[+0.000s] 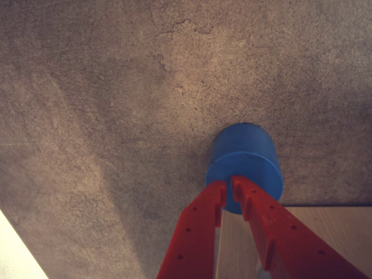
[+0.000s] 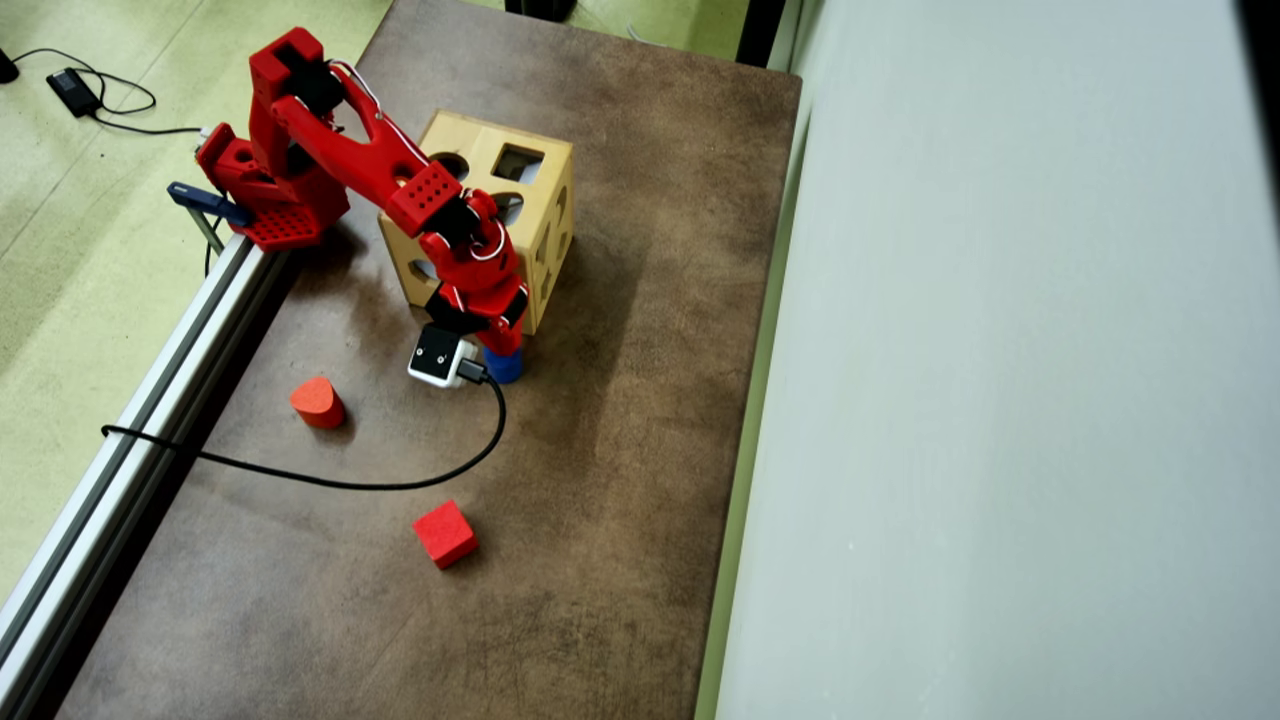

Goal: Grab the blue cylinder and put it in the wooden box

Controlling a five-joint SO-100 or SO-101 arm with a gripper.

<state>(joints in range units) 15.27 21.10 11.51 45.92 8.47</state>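
Observation:
The blue cylinder [image 1: 244, 154] stands upright on the brown table, close to the near corner of the wooden box [image 2: 480, 135]. In the overhead view the blue cylinder [image 2: 506, 369] peeks out just below my red gripper [image 2: 503, 350]. In the wrist view my gripper [image 1: 229, 185] points down with its tips over the near edge of the cylinder's flat top. The jaws are almost together, far narrower than the cylinder, and do not go around it. Whether the tips touch it I cannot tell. Light wood of the box [image 1: 331, 232] shows behind the fingers.
A red rounded block [image 2: 318, 402] and a red cube [image 2: 445, 534] lie on the table nearer the camera. The wrist camera's black cable [image 2: 350, 482] loops across the table. A metal rail [image 2: 150, 400] runs along the left edge; a pale wall [image 2: 1000, 400] bounds the right.

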